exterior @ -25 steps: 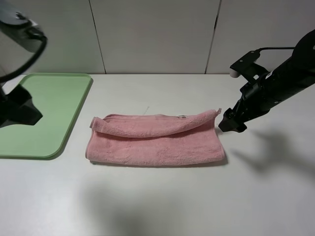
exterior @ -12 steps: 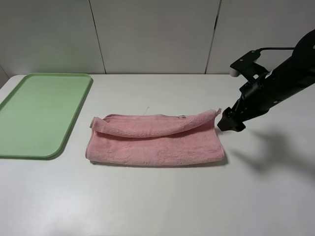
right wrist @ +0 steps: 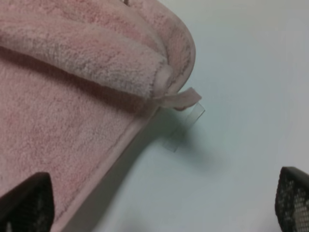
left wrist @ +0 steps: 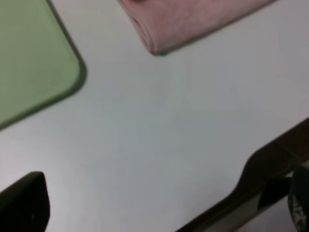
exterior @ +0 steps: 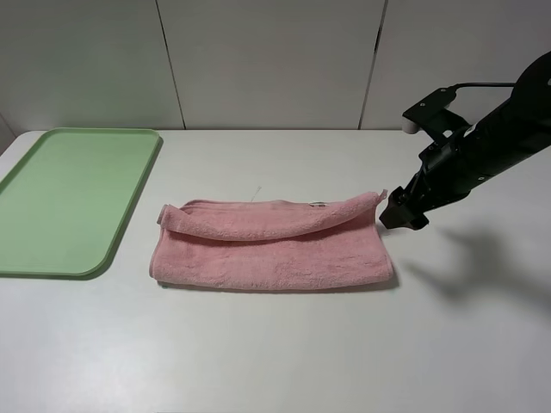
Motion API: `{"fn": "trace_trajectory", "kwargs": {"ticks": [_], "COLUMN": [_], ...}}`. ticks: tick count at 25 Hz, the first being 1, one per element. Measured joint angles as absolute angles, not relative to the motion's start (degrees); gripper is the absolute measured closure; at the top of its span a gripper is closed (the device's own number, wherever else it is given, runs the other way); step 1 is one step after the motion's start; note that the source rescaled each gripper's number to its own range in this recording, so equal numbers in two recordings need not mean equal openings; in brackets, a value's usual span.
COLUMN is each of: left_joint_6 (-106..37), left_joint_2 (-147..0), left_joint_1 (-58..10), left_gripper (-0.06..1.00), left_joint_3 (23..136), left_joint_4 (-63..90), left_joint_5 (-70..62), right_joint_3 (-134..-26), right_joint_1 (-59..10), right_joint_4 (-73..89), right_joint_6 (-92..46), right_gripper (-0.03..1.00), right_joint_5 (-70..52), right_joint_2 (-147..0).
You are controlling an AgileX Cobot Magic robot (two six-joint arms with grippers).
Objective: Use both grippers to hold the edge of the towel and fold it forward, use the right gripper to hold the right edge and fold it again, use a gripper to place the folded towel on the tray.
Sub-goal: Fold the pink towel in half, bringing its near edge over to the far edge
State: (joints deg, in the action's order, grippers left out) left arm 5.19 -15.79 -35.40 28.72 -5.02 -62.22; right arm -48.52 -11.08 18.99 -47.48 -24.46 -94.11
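Pale grey panelled wall [exterior: 267,60] is standing behind a plain white tabletop [exterior: 284,361] in the high camera. I am seeing the slim black right claw [exterior: 400,213] hanging low over the table, fingers spread wide and gripping nothing. Just beside it, toward the table's middle, the pink terry-cloth towel [exterior: 271,249] is lying folded into a long band, its upper layer rolling over slackly. The small pink corner loop [exterior: 381,194] is sticking out at the end nearest this claw; I cannot tell whether the two are touching. Well past the towel's other end, the flat rectangular light-green plastic tray [exterior: 69,198] with rounded corners is sitting on the table.

Through the left wrist camera, which is blurring badly, the left claw [left wrist: 145,193] is hanging over bare tabletop, spread wide with nothing between its fingers. Ahead of it, a rounded tray corner [left wrist: 34,58] and a folded towel end [left wrist: 183,19] are lying apart from each other, both well clear of the claw.

Through the right wrist camera, I am watching that claw's two black fingertips [right wrist: 26,205] standing far apart, one in front of the terry surface, the other in front of bare table. Ahead of the gap, the narrow stitched hem [right wrist: 120,142] is running along the towel's end, the loop is poking off the rolled layer, and a small clear tag [right wrist: 186,125] is lying on the table just beside it.
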Motion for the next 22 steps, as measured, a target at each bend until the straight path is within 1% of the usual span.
{"fn": "trace_trajectory", "kwargs": {"ticks": [13,16,22], "left_joint_6": [5.1,5.1,5.1], "left_joint_2": [-15.7,-15.7,-15.7], "left_joint_1": [-34.9,-30.2,-14.0], "left_gripper": [-0.05,-0.05,-0.05], "left_joint_3": [28.3,28.3,28.3], "left_joint_4": [-3.2,-3.2,-1.2], "left_joint_5": [-61.0,-61.0,-60.7], "right_joint_3": [-48.5,-48.5,-48.5], "right_joint_1": [-11.1,-11.1,-11.1], "right_joint_4": [19.0,19.0,19.0], "right_joint_6": [-47.2,-47.1,-47.1], "right_gripper": [-0.03,-0.03,-0.03], "right_joint_5": [-24.5,-24.5,-24.4], "right_joint_2": [-94.1,-94.1,-94.1]}}
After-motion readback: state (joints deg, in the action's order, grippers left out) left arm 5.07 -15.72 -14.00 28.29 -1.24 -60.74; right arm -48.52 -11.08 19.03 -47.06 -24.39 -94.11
